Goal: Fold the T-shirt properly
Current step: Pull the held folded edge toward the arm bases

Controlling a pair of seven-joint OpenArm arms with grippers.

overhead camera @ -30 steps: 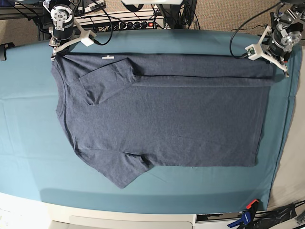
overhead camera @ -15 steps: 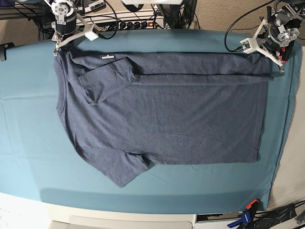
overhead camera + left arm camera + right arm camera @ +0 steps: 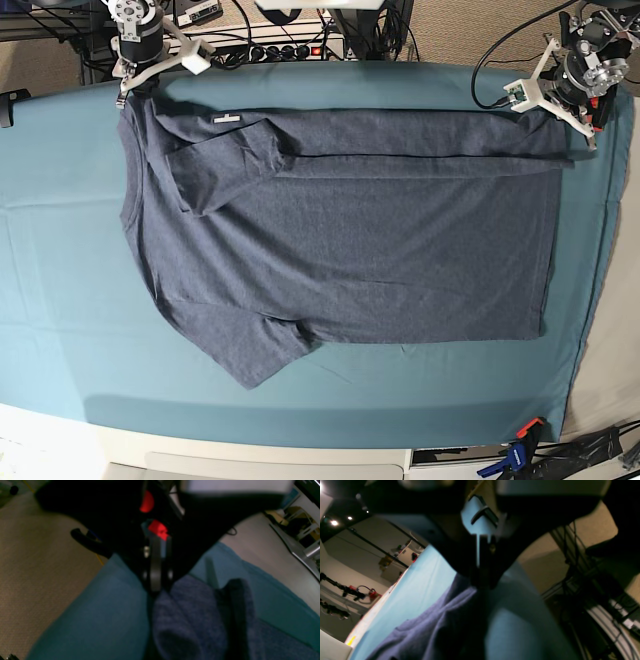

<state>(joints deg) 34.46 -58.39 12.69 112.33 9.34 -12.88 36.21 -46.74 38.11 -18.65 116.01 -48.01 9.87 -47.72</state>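
Pinching T-shirt [image 3: 340, 230] edges, both grippers seemingly.

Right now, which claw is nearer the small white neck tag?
Right. The right claw grips the T-shirt at the collar-end corner beside the neck tag; the left claw holds the far hem-end corner.

My base camera is looking straight down on the table [image 3: 60, 330]; my wrist cameras are peering close past each gripper, sharing the shirt's [image 3: 350, 240] far corners.
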